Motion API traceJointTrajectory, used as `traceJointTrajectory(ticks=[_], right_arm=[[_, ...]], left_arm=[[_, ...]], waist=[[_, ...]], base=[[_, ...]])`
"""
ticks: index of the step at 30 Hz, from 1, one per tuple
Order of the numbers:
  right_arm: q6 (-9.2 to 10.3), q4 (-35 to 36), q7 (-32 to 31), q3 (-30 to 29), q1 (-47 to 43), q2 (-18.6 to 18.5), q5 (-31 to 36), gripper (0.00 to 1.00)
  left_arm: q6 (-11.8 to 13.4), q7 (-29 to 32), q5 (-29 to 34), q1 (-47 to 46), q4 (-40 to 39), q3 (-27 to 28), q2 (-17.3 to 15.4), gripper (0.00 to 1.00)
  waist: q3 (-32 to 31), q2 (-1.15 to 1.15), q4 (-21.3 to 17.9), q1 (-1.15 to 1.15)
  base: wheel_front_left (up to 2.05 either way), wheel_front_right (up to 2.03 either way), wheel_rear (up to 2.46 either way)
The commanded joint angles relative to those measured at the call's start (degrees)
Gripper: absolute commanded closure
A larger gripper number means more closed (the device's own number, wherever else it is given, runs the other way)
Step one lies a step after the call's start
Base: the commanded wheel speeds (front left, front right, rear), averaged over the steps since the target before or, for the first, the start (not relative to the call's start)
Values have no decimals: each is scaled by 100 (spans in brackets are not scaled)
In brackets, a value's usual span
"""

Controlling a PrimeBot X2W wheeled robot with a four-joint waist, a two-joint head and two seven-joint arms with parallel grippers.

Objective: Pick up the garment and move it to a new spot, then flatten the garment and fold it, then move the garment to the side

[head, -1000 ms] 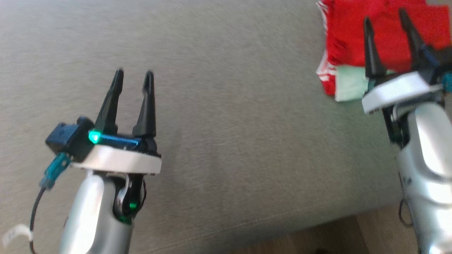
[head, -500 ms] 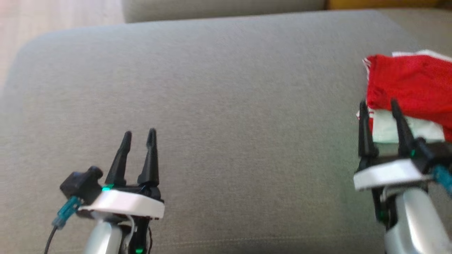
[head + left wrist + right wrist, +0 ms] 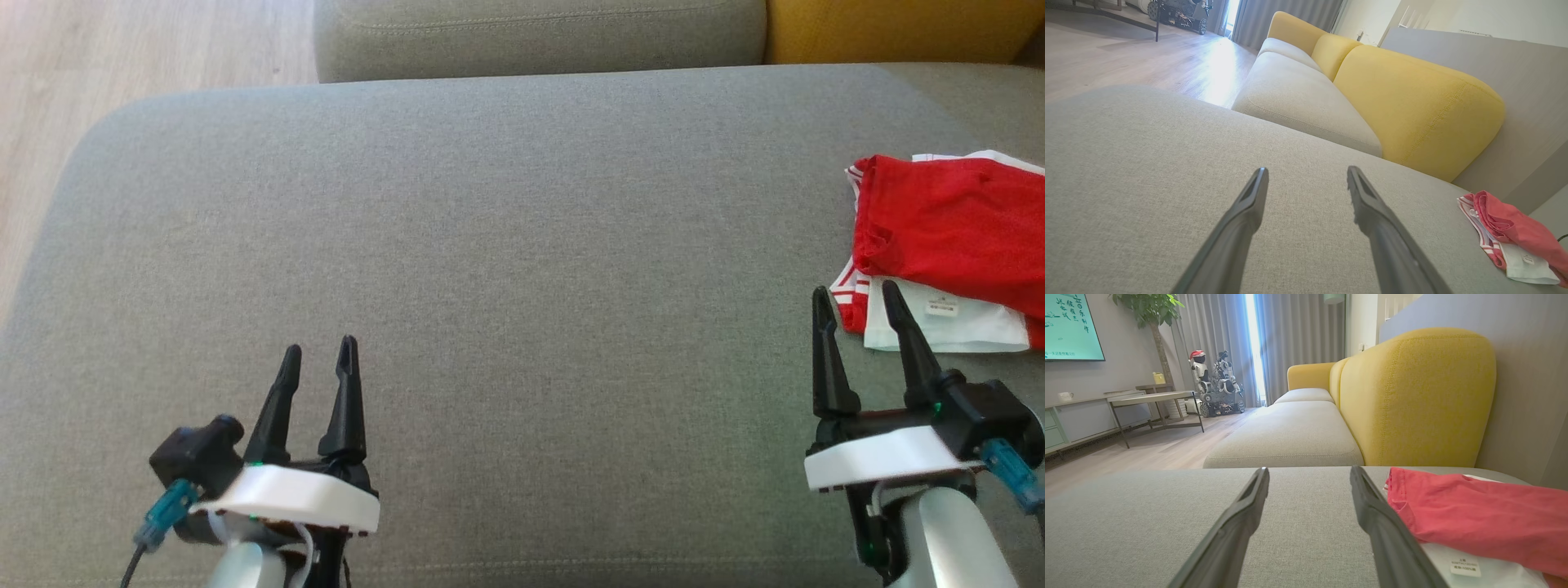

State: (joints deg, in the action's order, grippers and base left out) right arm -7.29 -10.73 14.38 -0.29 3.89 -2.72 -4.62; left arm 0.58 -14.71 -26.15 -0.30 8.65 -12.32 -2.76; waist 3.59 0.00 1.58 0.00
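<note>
The right hand [image 3: 853,287], spread and empty like the left hand [image 3: 321,345], sits just at 7 o'clock of the folded red-and-white garment [image 3: 947,220] at the grey sofa cushion's [image 3: 522,245] 3 o'clock edge, where pinching only the top layer could undo the fold.

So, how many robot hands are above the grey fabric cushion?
2: the open left hand at lower left, and the open right hand at lower right, near the red and white folded garment.

Left gripper [image 3: 1306,179] has its fingers spread, nothing in them, over the grey cushion [image 3: 1126,163]. Folded red-and-white garment [image 3: 1511,241] sits far right, yellow backrest [image 3: 1412,106] behind.
</note>
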Motion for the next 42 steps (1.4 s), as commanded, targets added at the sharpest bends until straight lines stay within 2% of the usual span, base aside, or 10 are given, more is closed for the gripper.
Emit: traceJointTrajectory(ticks=[1,6,18,29,32,33,42], right_arm=[[-20,217,60,156,141,-18,-26,0],[-20,245,61,161,167,-17,-92,0],[-20,246,62,163,198,-16,-125,0],[-20,214,62,180,206,-16,-131,0],[-20,153,62,249,211,-16,-68,0],[0,-36,-1,97,15,2,-78,100],[-1,-181,-111,122,-21,-9,-699,100]], left_arm=[[25,-29,53,-243,-206,186,-12,0],[100,-29,92,-292,-246,274,-12,0],[-214,-29,-368,-219,-358,524,-12,0],[-401,-29,-528,-194,-505,647,-12,0],[-374,-29,-677,-174,-543,677,-12,0],[-376,0,-690,3,-311,436,2,100],[-402,123,-1108,-2,-121,474,-18,100]], waist=[[6,0,-1,0],[51,0,-3,0],[67,0,-61,0],[44,0,-116,0],[55,0,-142,0],[52,0,-138,0],[26,0,-139,0]], base=[[0,0,0],[0,0,0],[0,0,0],[0,0,0],[0,0,0],[0,0,0],[0,0,0]])
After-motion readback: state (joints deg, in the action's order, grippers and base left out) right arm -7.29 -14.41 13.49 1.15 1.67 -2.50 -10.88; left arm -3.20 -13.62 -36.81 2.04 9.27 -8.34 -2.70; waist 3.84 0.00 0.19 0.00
